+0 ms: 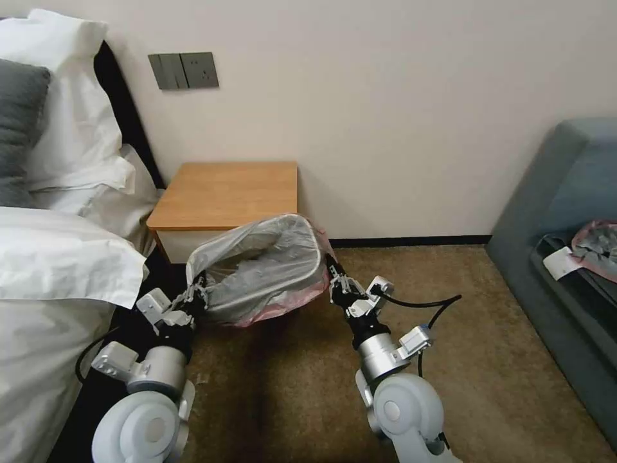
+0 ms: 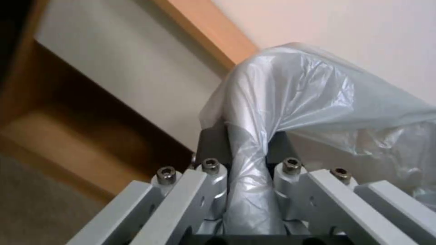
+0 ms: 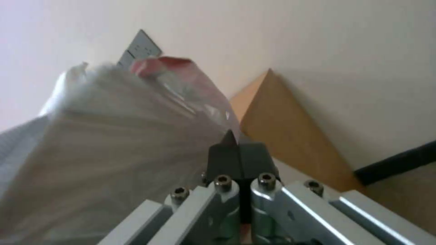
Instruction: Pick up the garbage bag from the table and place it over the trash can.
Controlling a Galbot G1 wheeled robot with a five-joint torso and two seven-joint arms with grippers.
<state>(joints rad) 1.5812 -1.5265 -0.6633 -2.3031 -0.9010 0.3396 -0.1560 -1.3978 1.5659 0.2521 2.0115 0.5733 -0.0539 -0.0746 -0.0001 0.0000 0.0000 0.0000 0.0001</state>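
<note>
Head view: two grippers, left gripper and right gripper, one garbage bag.

A cream wall carries grey switches at eleven o'clock; brown carpet, grey sofa at three, white bed at nine.

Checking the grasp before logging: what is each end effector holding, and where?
Left end effector pinches a bunched fold of the thin translucent grey plastic garbage bag at its left side. Right end effector is shut beside its pink-red rim; a grip cannot be told.

Thin, glossy, wrinkled plastic garbage bag; smooth matt wooden table; rough carpet; brushed-metal left gripper.
</note>
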